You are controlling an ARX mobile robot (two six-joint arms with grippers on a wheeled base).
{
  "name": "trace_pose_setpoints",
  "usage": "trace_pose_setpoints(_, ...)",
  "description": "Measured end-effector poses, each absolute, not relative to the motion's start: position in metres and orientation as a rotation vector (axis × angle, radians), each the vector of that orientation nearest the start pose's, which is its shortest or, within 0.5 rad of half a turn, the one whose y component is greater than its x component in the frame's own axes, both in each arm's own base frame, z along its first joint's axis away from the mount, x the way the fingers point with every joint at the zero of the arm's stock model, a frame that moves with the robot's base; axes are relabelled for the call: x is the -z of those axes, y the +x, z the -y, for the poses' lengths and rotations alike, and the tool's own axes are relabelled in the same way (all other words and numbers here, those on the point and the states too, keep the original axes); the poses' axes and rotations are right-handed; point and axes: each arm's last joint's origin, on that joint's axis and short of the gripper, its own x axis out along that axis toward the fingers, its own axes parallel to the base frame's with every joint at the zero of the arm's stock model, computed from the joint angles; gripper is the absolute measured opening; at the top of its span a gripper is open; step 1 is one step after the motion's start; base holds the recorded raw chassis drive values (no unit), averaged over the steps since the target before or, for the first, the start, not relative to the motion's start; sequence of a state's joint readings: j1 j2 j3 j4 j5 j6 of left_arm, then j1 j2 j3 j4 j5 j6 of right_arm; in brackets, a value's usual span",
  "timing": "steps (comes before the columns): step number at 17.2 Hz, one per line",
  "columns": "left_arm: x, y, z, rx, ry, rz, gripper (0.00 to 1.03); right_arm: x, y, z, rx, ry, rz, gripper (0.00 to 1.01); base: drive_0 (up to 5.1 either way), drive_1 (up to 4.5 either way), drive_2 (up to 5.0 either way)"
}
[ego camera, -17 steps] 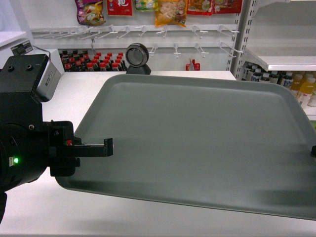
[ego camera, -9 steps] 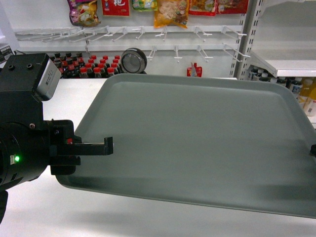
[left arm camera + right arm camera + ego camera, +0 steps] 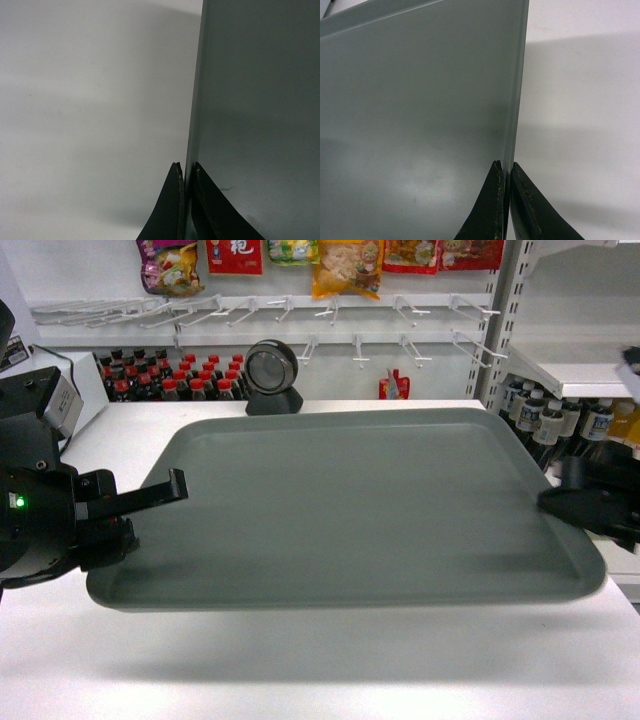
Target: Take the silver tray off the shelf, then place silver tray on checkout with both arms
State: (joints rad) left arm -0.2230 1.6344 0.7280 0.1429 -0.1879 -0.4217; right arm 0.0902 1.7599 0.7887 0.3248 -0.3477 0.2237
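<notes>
Both sets of jaws were clenched on the rim of the silver tray (image 3: pixel 340 505): the left gripper (image 3: pixel 186 172) at its left edge, the right gripper (image 3: pixel 505 170) at its right edge. The tray hung level above the white tabletop (image 3: pixel 300 670), casting a shadow on it.

At the far wall, snack bags (image 3: pixel 345 262) hang in a row at the top, above white hooks (image 3: pixel 330 310). Below the hooks, dark bottles with red caps (image 3: pixel 165 380) stand in a tight row at the far left. A round black device (image 3: pixel 271 372) stands right of these bottles. A small red item (image 3: pixel 393 387) is further right. At the far right, more bottles (image 3: pixel 545 410), some dark and some with yellow liquid, stand under a white board.
</notes>
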Motion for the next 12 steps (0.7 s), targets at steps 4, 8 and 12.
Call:
trace_pose_setpoints(4,-0.126,0.333,0.051,-0.146,-0.205,-0.732,0.03,-0.106,0.389,-0.061,-0.366,0.247,-0.746,0.02,0.0,0.0,0.0)
trace_pose_setpoints(8,-0.105,0.358,0.046,-0.168,-0.17,-0.783,0.03,-0.083,0.429,-0.078,-0.336,0.185,-0.806,0.02,0.0,0.0,0.0)
trace_pose_setpoints(12,-0.076,0.363,0.05,-0.18,-0.054,-0.885,0.03,-0.066,0.433,-0.094,-0.273,0.114,-0.849,0.02,0.0,0.0,0.0)
